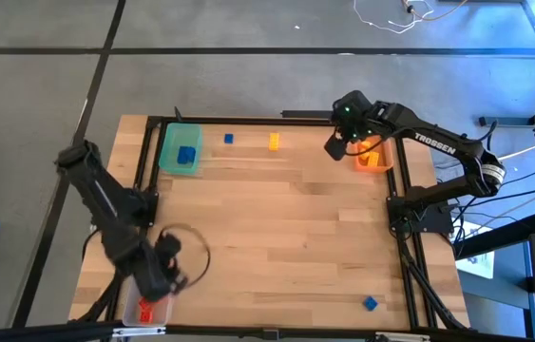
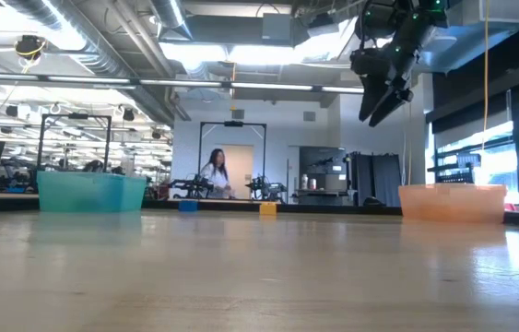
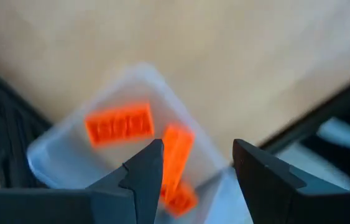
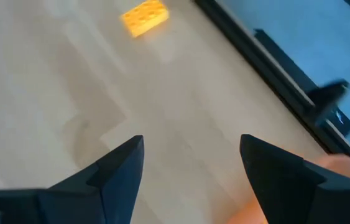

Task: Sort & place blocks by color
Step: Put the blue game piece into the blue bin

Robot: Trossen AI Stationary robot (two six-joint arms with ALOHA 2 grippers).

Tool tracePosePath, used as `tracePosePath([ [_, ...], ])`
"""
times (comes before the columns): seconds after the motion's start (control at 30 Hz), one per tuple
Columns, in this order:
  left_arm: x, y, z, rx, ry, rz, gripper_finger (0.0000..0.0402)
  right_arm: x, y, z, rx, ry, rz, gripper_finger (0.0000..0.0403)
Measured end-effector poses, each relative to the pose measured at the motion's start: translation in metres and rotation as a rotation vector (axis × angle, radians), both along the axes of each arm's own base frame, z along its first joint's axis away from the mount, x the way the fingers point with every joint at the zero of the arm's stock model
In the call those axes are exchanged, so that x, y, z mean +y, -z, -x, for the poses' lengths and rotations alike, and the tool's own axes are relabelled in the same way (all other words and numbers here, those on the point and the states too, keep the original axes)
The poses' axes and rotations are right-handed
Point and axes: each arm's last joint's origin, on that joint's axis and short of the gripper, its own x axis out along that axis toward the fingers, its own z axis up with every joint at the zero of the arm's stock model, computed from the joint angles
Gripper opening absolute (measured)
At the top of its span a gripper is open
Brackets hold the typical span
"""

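My left gripper [image 3: 196, 165] is open above the clear tray [image 3: 69, 146] at the table's near left corner, which holds red-orange blocks [image 3: 119, 123]. My right gripper [image 4: 190, 155] is open and empty, high above the table beside the orange tray [image 1: 373, 154] at the far right. A yellow-orange block [image 1: 275, 142] and a small blue block [image 1: 228, 139] lie on the table near the far edge. The green tray [image 1: 180, 149] holds a blue block [image 1: 186, 157]. Another blue block [image 1: 370, 303] lies near the near right edge.
A black frame [image 1: 248, 120] runs along the table's far edge and sides. The wide middle of the wooden table [image 1: 277, 228] lies between the trays. A person [image 2: 213, 173] stands far off in the room behind.
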Motion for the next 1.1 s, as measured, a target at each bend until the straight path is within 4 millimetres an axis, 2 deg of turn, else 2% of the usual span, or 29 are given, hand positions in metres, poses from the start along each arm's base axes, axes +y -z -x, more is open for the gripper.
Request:
tracePosePath([
  [0.17,0.054,-0.021,-0.025,-0.155,-0.122,-0.129,0.0184,0.004,0.0,-0.002,-0.027,-0.174,-0.044,0.0266],
  [0.3,0.097,-0.029,-0.046,-0.212,-0.098,-0.239,0.0184,0.013,0.005,0.003,0.011,-0.297,-0.153,0.0266],
  [0.53,0.16,-0.029,-0.068,-0.167,0.014,-0.382,0.0185,0.046,0.013,0.016,0.234,-0.286,-0.396,0.0266],
  [0.73,0.201,-0.029,-0.073,-0.116,0.165,-0.481,0.0185,0.082,0.012,0.025,0.431,-0.203,-0.559,0.0266],
  [0.83,0.217,-0.029,-0.073,-0.092,0.229,-0.511,0.0185,0.104,0.009,0.027,0.484,-0.251,-0.618,0.0266],
  [1.1,0.248,-0.028,-0.071,-0.082,0.317,-0.492,0.0185,0.17,0.0,0.031,0.501,-0.647,-0.65,0.0266],
])
